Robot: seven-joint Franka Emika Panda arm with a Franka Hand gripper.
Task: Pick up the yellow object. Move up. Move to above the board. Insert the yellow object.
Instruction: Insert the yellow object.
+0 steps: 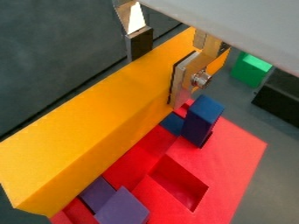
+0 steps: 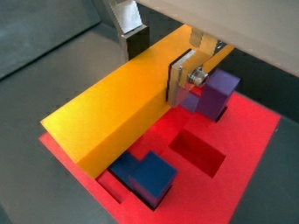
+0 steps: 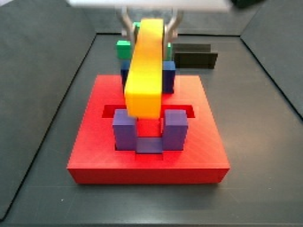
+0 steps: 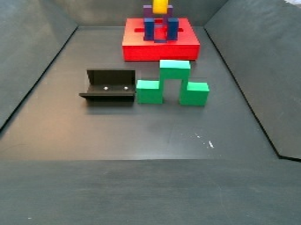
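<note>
Yellow object (image 1: 87, 131): long, smooth, plain yellow-orange bar.
Hanging level over the board (image 3: 148, 160), above purple blocks (image 3: 148, 133); gripper (image 1: 163, 57) clamping it, green block (image 4: 173, 83) lying beside the board.

A green stepped plastic block (image 4: 174, 83) is seen standing on the dark grey floor (image 4: 141, 132). Just beside it, across a narrow gap, the fixture (image 4: 108, 86) is set. The floor is enclosed by grey side walls (image 4: 30, 79).
</note>
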